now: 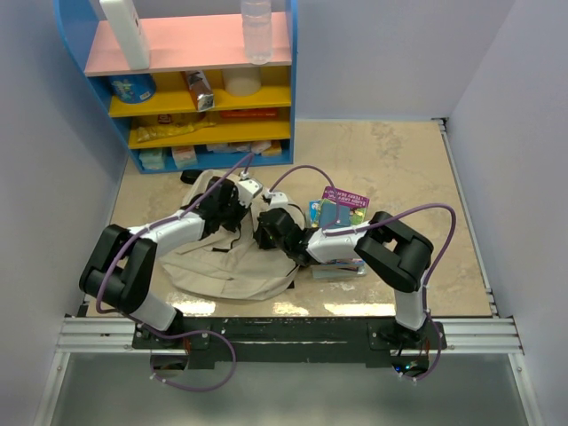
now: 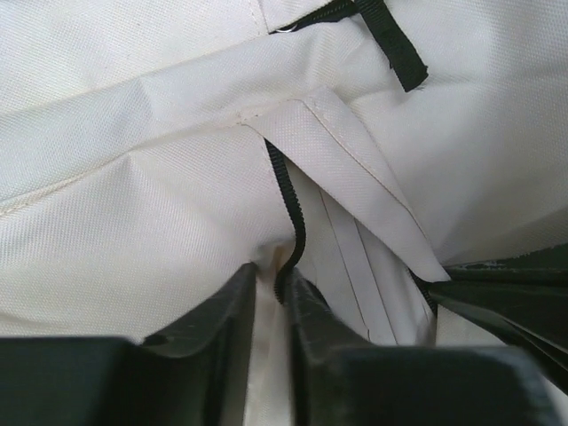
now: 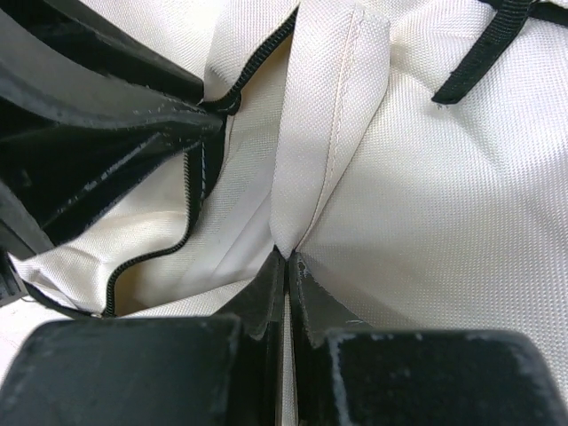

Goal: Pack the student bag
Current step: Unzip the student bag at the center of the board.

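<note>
The bag (image 1: pixel 222 262) lies flat on the table (image 1: pixel 399 169), and opening it seems the step in hand. The left hand (image 2: pixel 271 277) pinches cloth at the zipper (image 2: pixel 288 200); the right hand (image 3: pixel 286 264) pinches a fold beside it. Next, draw those edges apart. Books (image 1: pixel 342 213) crowd the bag's right; a shelf (image 1: pixel 204 98) stands beyond it.

Bright even overhead light, soft shadows, glare on table (image 1: pixel 302 309) near edge, wrist views' jaws blurred
</note>
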Robot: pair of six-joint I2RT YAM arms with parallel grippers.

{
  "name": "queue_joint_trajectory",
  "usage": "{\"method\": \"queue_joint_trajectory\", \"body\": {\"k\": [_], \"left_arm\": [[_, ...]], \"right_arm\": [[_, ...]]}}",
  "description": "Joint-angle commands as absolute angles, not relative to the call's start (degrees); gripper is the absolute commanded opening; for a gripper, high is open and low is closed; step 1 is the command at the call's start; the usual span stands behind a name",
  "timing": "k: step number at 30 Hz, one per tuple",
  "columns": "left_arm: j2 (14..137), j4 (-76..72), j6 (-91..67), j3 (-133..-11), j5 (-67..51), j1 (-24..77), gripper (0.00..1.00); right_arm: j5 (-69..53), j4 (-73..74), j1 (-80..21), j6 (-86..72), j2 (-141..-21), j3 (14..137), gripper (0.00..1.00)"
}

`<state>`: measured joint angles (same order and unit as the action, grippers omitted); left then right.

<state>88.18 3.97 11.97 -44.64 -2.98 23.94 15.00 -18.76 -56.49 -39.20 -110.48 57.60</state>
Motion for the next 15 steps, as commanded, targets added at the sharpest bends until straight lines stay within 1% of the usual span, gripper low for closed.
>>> {"method": "queue_joint_trajectory", "body": {"k": [1,3,15], "left_arm": [[88.95,4.13,13.01,-47.01,-3.78,23.91,0.09],[88.77,5.18,13.36,-47.72,-4.13,23.91,0.0],[82.0,14.93,15.29,-55.63,-6.24,23.91,0.0]], "right_arm": [[14.68,-12.66,-56.07,-39.2,-109.6,55.2,0.0],[14.76,-12.74,-55.99,-39.11,-109.42,54.85,0.0],[14.41,-13.89,-55.81,-39.37,-108.99,54.14,0.0]]}}
